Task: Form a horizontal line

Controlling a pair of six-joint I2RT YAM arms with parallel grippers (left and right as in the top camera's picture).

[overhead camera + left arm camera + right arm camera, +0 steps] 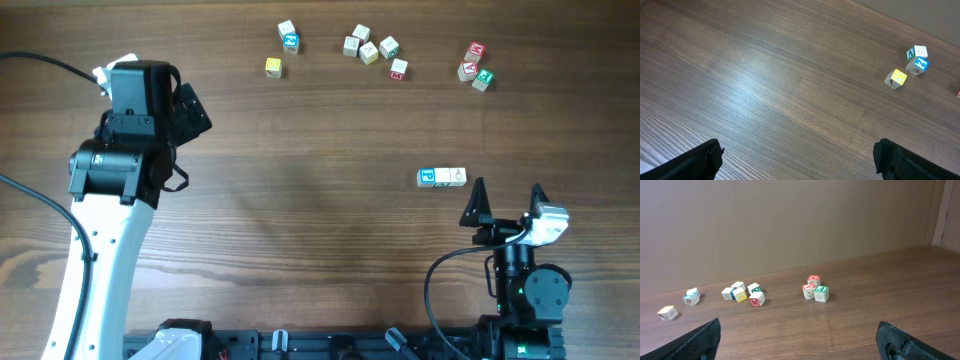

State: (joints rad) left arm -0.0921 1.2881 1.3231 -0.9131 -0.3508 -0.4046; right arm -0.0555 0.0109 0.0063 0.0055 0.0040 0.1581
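Three square-edged wooden blocks, a teal cube (pixel 428 177) and two cream cubes (pixel 455 176), are touching edge to edge and forming the line (pixel 441 177). It is lying just ahead of the right gripper (pixel 508 193), off its left finger. The right gripper's jaws are standing wide apart, gripping nothing. The left gripper (pixel 797 152) is likewise standing spread and empty over the table (pixel 765 90), whose dark, fine-grained wood is showing a soft sheen. Loose cubes (pixel 815 291) with red, green, yellow and blue printed faces are lying scattered well ahead of both grippers.
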